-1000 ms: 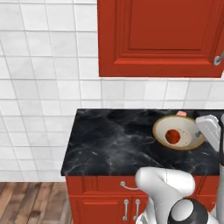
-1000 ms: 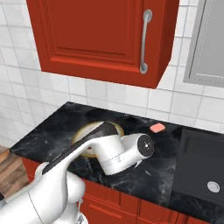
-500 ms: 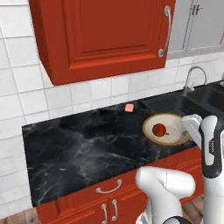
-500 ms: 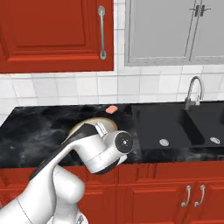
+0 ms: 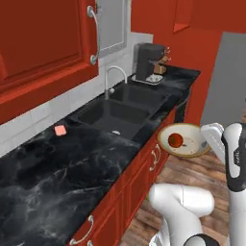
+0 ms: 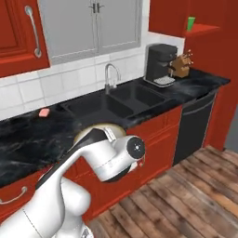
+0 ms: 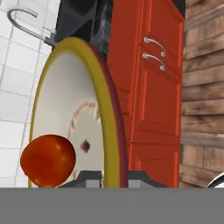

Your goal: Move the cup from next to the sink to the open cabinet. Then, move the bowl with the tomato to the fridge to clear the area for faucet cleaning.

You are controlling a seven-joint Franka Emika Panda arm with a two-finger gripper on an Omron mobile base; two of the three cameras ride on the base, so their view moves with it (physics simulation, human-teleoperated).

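Observation:
My gripper (image 5: pixel 203 140) is shut on the right rim of the cream bowl (image 5: pixel 188 142), holding it in the air off the counter's front edge, above the wood floor. The red tomato (image 5: pixel 175 140) lies inside the bowl. In the hand view the bowl (image 7: pixel 72 109) stands on edge between my fingertips (image 7: pixel 88 177), the tomato (image 7: pixel 48 160) low on its left. The green cup (image 6: pixel 191 23) stands on the shelf of the open red cabinet (image 6: pixel 203 29). The black sink (image 5: pixel 120 108) and silver faucet (image 5: pixel 113 77) are left of the bowl.
A black coffee machine (image 6: pixel 159 62) and a knife block (image 6: pixel 181 67) stand at the counter's far end. A pink sponge (image 5: pixel 60 130) lies left of the sink. Red base cabinets (image 7: pixel 151 92) run beside the bowl. A dark dishwasher front (image 6: pixel 195 123) sits below the counter.
The whole scene has swung as the base moved: sink, faucet and coffee machine have come into view. The bowl stays in my gripper and now hangs off the counter's front edge.

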